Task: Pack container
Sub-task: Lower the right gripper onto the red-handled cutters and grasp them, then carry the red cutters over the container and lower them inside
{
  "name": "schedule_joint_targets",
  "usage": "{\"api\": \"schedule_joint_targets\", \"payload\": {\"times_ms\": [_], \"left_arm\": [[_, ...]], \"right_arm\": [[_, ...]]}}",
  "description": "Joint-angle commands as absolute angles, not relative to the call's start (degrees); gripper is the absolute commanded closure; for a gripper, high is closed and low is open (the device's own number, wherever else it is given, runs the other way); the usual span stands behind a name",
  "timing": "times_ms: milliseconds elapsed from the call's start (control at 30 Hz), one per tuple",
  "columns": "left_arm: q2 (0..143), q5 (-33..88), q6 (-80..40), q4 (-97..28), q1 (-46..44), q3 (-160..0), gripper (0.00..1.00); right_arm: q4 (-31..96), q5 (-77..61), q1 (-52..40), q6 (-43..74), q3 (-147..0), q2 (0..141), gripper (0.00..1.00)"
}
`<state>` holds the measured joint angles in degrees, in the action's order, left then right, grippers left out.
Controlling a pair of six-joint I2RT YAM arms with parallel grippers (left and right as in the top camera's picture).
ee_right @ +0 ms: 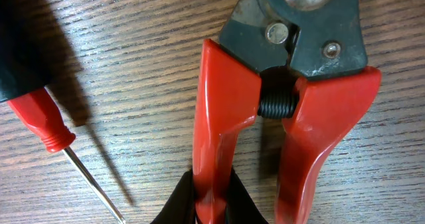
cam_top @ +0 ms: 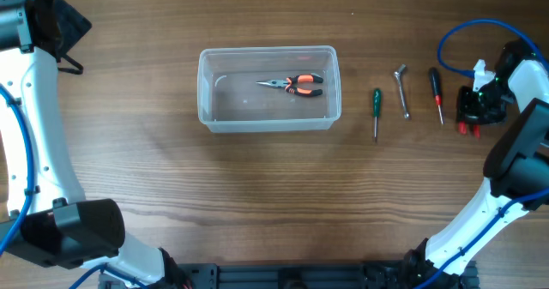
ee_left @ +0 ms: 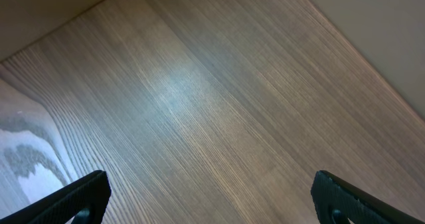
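My right gripper is clenched on one red handle of the spring-loaded cutters, with a red-handled screwdriver at its nine o'clock. Seen from overhead, the container sits well apart toward nine o'clock, holding orange needle-nose pliers. My left gripper hangs spread wide over the wooden table.

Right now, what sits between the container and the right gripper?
Overhead view: green screwdriver, bent metal wrench, red-and-black screwdriver, lying side by side between container and right gripper, its jaws pinching red-handled cutters.
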<state>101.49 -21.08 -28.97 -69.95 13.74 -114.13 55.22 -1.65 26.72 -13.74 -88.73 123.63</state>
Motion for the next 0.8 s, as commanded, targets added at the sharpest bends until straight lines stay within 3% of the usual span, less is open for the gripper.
{"api": "schedule_joint_targets", "payload": {"times_ms": [0,333,767], "left_arm": [[101.3,-21.0,-28.7,-70.0,14.0,-114.7,0.0],[101.3,-21.0,-28.7,-70.0,14.0,-114.7,0.0],[101.3,-21.0,-28.7,-70.0,14.0,-114.7,0.0]], "right_arm": [[55.4,-2.7,26.7,-13.3,-87.6,124.3,0.96],[56.8,-13.0,26.7,-13.8,-88.3,121.0,0.96],[56.2,-25.2,20.0,-16.8,-88.3,93.9,0.96]]}}
